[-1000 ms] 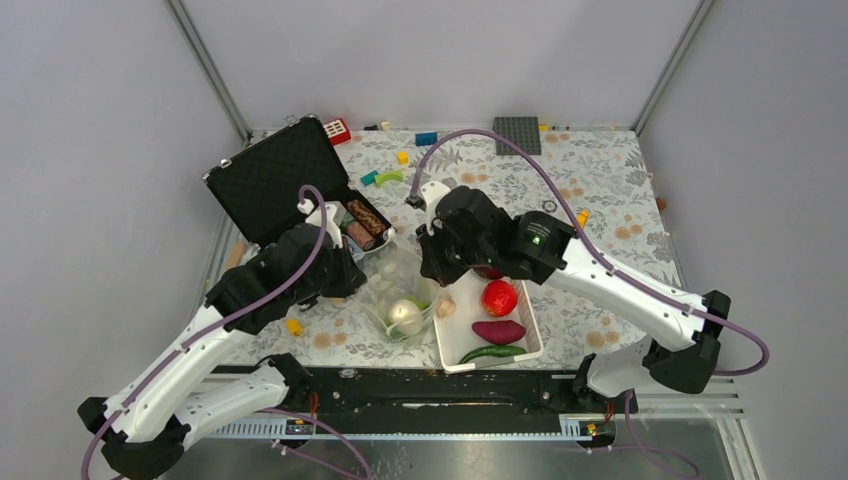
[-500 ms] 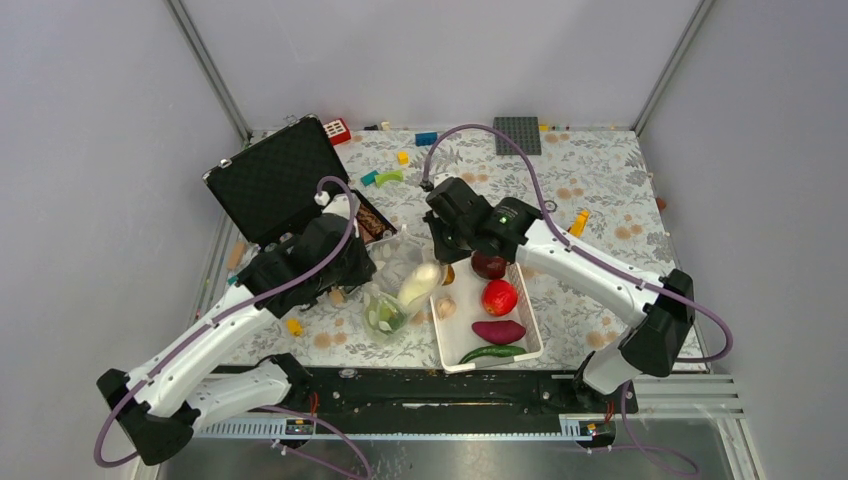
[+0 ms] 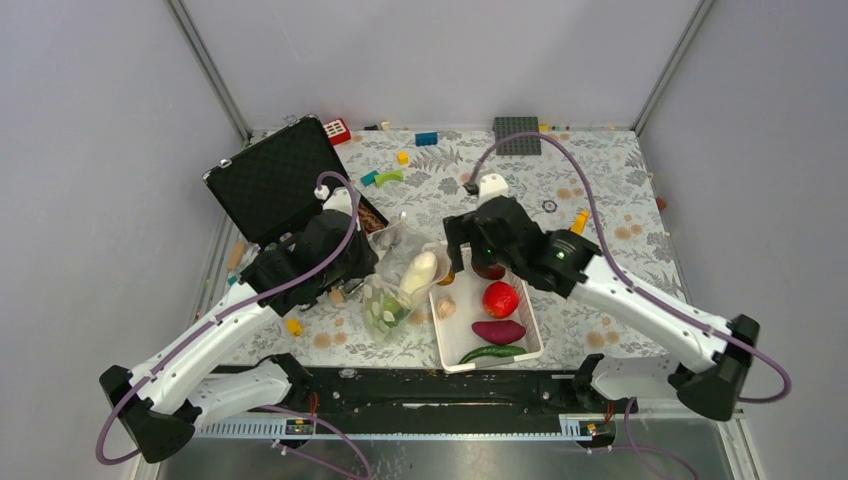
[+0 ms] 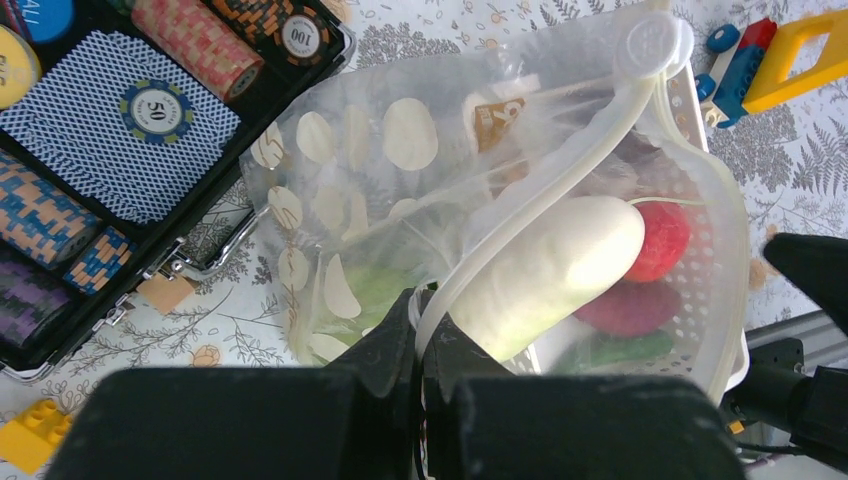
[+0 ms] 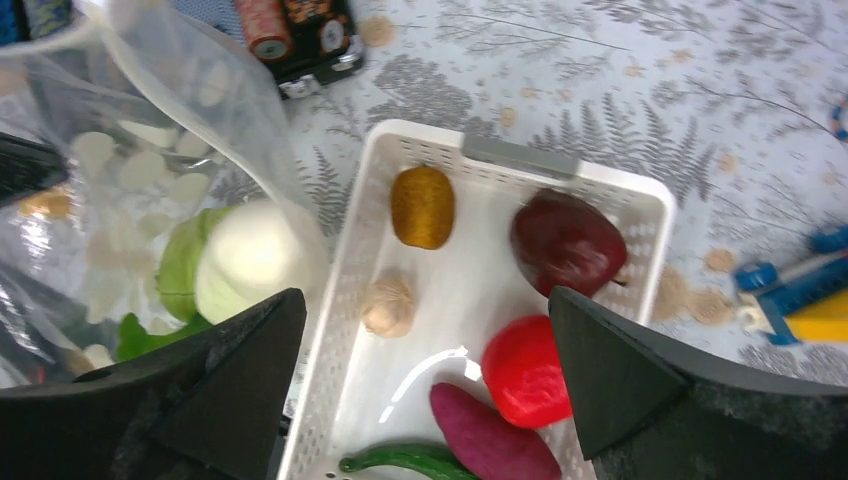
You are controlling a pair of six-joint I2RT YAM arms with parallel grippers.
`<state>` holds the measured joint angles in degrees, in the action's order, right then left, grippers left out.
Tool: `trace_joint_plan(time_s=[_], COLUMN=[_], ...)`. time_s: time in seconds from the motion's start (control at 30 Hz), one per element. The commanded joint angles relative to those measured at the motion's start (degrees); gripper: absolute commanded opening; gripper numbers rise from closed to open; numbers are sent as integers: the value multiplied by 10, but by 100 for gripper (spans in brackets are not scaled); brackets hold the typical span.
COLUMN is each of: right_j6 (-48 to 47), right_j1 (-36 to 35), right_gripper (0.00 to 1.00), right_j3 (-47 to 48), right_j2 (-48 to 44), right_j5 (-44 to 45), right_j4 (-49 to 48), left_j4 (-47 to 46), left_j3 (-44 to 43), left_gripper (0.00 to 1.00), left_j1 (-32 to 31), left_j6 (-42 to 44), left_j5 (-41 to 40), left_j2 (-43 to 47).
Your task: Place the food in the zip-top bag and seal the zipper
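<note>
left pincer (image 4: 424, 322): closed, pinching the zipper (image 4: 600, 130) at the mouth rim of the zip-top bag (image 4: 350, 200). the bag hangs and spreads away from this pincer, mouth gaping.

white radish (image 4: 545, 270): in the open mouth of the bag, one end just beside the left pincer, the other pointing away from it toward the basket. whether it is wholly inside, i cannot tell.

green cabbage (image 5: 185, 260): inside the bag, touching the radish, off to the left of the right pincer.

right pincer (image 5: 425, 300): fingers spread wide, gripping nothing, hovering over the white basket (image 5: 520, 160), which stands on the worktop (image 3: 600, 180) right beside the bag.

under and around the right pincer, all lying in the basket:
- brown oval (image 5: 422, 205), beyond the gap between the fingers, at the far end.
- dark-red bulb (image 5: 567, 243), beyond the right finger, beside the oval but apart from it.
- small tan knobbly piece (image 5: 388, 303), close to the left finger.
- red tomato (image 5: 525, 370), close to the right finger.
- purple sweet potato (image 5: 490, 440), nearer than the tomato and touching it.
- long green pepper (image 5: 400, 462), at the near end, against the sweet potato.

black case (image 4: 100, 150): open, rolls of poker chips inside, left of the left pincer, its corner under the bag's edge.

yellow brick (image 4: 30, 440): on the worktop, well left of the left pincer.
</note>
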<state>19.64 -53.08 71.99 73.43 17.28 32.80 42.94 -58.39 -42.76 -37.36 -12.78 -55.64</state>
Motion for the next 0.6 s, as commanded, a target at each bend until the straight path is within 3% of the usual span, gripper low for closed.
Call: trace_joint_plan(time_s=[0.0,0.3,0.57], right_j6=[25,112,147], right_j1=[4,9,9], right_gripper=[100,100,100], right_j3=[-68,-185,-199], right_j2=[-78,-108,-46], right_j5=[95,89,65], right_j4=[-27,12,9], left_j4=[-32,-38,-43], left_j3=[-15,-6,-1], left_gripper=[1,1,1], left_j1=[5,6,6], left_j6=[2,8,8], left_j5=[-35,-29,-19], left_j2=[15,17,20])
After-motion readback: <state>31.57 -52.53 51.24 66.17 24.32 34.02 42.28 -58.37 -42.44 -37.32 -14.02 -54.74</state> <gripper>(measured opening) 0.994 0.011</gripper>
